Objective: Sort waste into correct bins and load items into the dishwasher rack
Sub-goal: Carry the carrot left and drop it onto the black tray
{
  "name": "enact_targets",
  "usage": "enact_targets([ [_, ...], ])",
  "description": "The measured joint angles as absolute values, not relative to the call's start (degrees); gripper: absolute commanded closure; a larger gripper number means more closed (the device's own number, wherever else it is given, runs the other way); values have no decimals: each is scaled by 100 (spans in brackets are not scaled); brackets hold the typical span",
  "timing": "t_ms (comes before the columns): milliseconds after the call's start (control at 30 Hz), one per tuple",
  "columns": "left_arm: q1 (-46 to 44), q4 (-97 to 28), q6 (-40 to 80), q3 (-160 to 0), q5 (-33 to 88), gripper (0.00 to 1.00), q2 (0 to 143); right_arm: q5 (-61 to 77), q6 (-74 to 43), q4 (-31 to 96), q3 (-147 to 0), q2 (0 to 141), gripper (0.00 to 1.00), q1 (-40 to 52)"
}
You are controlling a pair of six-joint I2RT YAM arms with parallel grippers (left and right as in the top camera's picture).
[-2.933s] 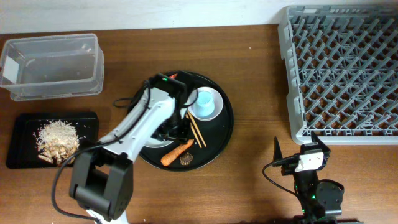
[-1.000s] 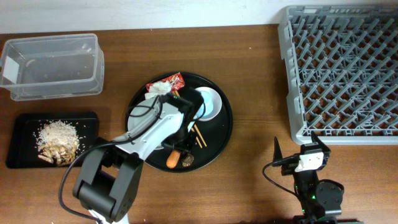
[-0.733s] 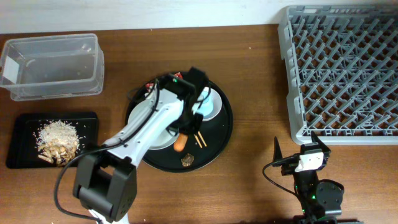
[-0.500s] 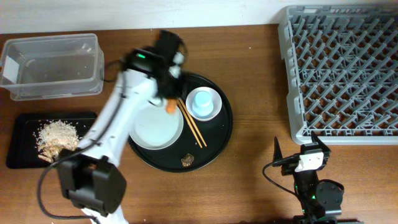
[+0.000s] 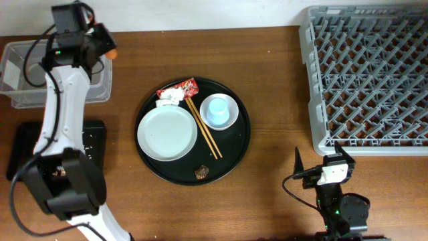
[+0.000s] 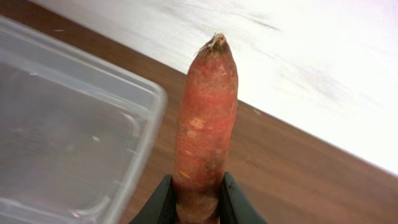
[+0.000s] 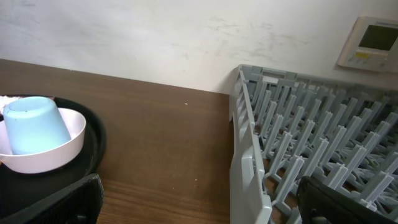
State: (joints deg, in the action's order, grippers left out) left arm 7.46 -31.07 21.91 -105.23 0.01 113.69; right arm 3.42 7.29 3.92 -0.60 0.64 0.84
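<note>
My left gripper [image 5: 105, 44] is shut on the orange carrot [image 5: 113, 53] and holds it over the right end of the clear plastic box [image 5: 40, 73]. In the left wrist view the carrot [image 6: 205, 118] sticks up from the jaws [image 6: 198, 202], beside the box's rim [image 6: 146, 124]. The pale dish [image 5: 167, 134], blue cup [image 5: 219, 111], chopsticks [image 5: 202, 127], red wrapper [image 5: 182, 88], white tissue [image 5: 168, 98] and brown lump [image 5: 200, 173] lie on the round black tray [image 5: 237, 144]. My right gripper [image 5: 319, 163] is open and empty near the front edge.
The grey dishwasher rack [image 5: 368, 73] fills the back right and also shows in the right wrist view [image 7: 298, 124]. The flat black tray [image 5: 97, 134] lies at the left, mostly hidden by my left arm. The blue cup also shows in the right wrist view [image 7: 34, 124].
My left gripper took the carrot from the round tray and swung it up and left to the clear box. The right arm has not moved.
</note>
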Motion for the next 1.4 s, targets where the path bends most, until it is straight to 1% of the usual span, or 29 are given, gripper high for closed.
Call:
enact_targets([
  [167,1063,-2502,2366,-10523,-423,91,11983,342,731,392,-60,64,2,84],
  [300,1367,-2381,2545,-10521,-561,92,12272,342,731,395,-60,64,2,84],
  [567,1804,-2329,2692,-10578,-58,92,12162,342,729,392,-60,64,2,84],
  [700,1870,-2799,2709,-10578,19,98,11778,344,729,392,-60,64,2,84],
  [867,2200,-3857,2842,-10687,-285,98,11155,342,731,392,-60,64,2,84],
  [1000,2687,-4842,3208,-10715,-526,97,11102,342,731,392,-60,64,2,84],
  [1167,3240,-5572,3417,-10715,-648,96,11107,342,729,392,-60,64,2,84],
  [1300,3435,-5828,3459,-10656,-657,96,11107,342,729,392,-60,64,2,84],
  [1400,3452,-5837,3564,-10243,-670,97,11102,342,729,392,-60,64,2,84],
])
